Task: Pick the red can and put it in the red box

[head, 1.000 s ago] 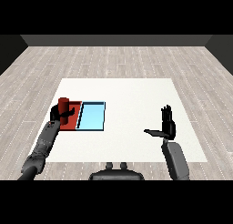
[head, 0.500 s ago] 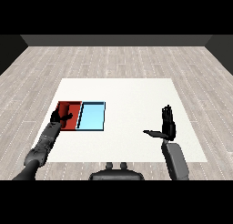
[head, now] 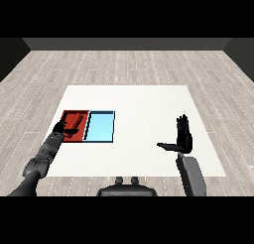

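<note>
The red cylindrical can (head: 75, 121) lies on its side inside the shallow red tray (head: 67, 138), which sits on the white square table (head: 144, 104) with its right edge touching the light blue tray (head: 99, 128). The can rests toward the tray's far half, its length running diagonally across the floor of the tray.

My black left hand (head: 63, 129) reaches in from the lower left on its grey forearm and hovers over the near left part of the red tray, just beside the can's lower end. I cannot tell from this view whether my fingers still touch the can or how far they are curled; the dark hand blends with the shadow beneath it.

My black right hand (head: 183, 138) is well apart from both trays, raised above the right side of the table. Its fingers stand straight and upright, close together, with the thumb pointing out to the left, holding nothing.
</note>
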